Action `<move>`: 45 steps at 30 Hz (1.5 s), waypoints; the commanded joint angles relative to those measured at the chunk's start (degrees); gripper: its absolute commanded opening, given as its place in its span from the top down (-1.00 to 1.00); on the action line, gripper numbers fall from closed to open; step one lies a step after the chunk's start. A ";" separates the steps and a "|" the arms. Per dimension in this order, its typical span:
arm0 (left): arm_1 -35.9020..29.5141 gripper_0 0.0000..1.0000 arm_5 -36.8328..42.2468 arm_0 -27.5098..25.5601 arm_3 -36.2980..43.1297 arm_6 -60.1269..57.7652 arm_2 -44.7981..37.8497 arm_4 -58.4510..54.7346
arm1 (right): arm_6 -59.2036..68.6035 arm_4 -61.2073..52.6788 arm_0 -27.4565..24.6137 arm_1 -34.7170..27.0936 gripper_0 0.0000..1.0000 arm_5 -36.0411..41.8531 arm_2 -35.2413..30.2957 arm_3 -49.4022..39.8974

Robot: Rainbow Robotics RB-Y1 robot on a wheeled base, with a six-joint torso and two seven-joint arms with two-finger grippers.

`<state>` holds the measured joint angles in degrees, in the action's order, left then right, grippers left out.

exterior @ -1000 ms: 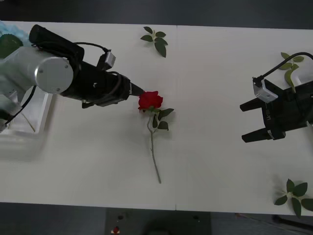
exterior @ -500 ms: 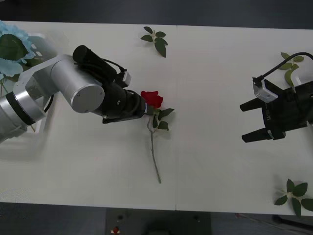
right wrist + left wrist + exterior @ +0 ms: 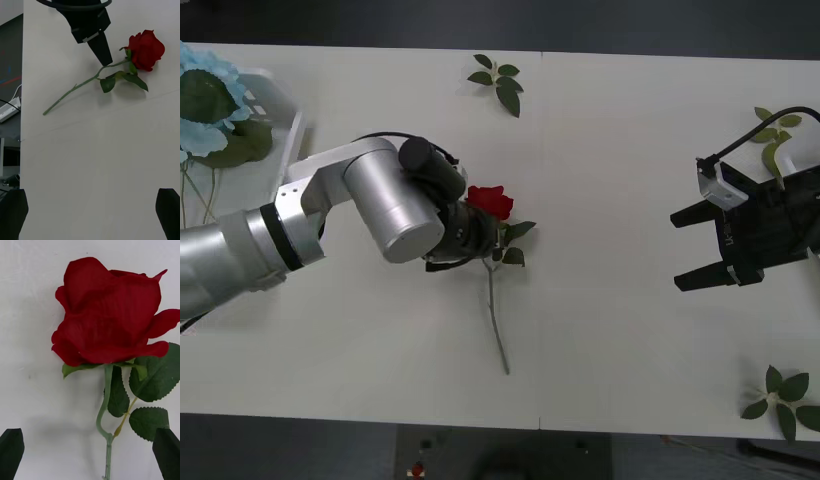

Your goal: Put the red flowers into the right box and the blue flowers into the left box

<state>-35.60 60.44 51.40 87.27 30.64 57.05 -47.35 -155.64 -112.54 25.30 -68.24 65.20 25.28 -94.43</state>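
In the front view I have one rose lying flat near the middle of the table. Its long axis runs away from me, bloom at the far end, stem end toward the near edge. My left gripper sits at the bloom's left side, just over the upper stem; the arm's body hides its fingers here. The blue flowers lie in the left box at the table's far-left corner. My right gripper hangs well off to the right, fingers spread, with bare table between it and the rose. Leaf sprigs lie at the far edge, far right and near-right corner. The stem end stops short of the near edge.

In the right wrist view the rose lies across the table, and the left gripper has a black fingertip down at the stem just behind the bloom. My own finger and its mate sit at the two corners, wide apart, with open table ahead.

In the left wrist view the rose is dead ahead, stem running back between my two black fingers, which stand apart on either side and hold nothing.
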 commanded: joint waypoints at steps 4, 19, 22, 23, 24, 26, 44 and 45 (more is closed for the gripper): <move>4.14 -1.00 -0.41 5.82 -6.59 -2.25 3.60 3.14 | 0.64 -0.13 1.42 -2.51 -1.00 -0.07 -1.37 -0.32; 4.23 -1.00 -0.41 5.82 -6.15 -3.31 8.43 6.83 | 0.64 -0.13 1.42 -2.51 -1.00 -0.07 -1.37 -0.32; 4.40 -1.00 -0.41 5.82 -6.15 -3.75 9.22 7.36 | 0.64 -0.13 1.42 -2.51 -1.00 -0.07 -1.37 -0.32; 4.40 -1.00 -0.41 5.91 -6.24 -3.92 9.66 7.45 | 0.64 -0.13 1.42 -2.51 -1.00 -0.07 -1.37 -0.32; 4.40 -1.00 -0.41 5.91 -6.24 -4.01 9.93 7.54 | 0.64 -0.13 1.42 -2.51 -1.00 -0.07 -1.37 -0.32; 4.58 -1.00 -0.41 5.91 -6.15 -4.19 10.89 8.15 | 0.64 -0.13 1.42 -2.51 -1.00 -0.07 -1.37 -0.32; 4.93 1.00 -1.20 5.82 -6.15 -4.71 12.65 8.86 | 0.64 -0.13 1.42 -2.51 -1.00 -0.07 -1.37 -0.32; 4.93 1.00 -1.20 5.82 -6.15 -4.71 12.65 8.86 | 0.64 -0.13 1.42 -2.51 -1.00 -0.07 -1.37 -0.32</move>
<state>-30.79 59.88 55.86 79.70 27.10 69.85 -39.15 -155.64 -112.54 25.30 -68.24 65.20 25.28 -94.42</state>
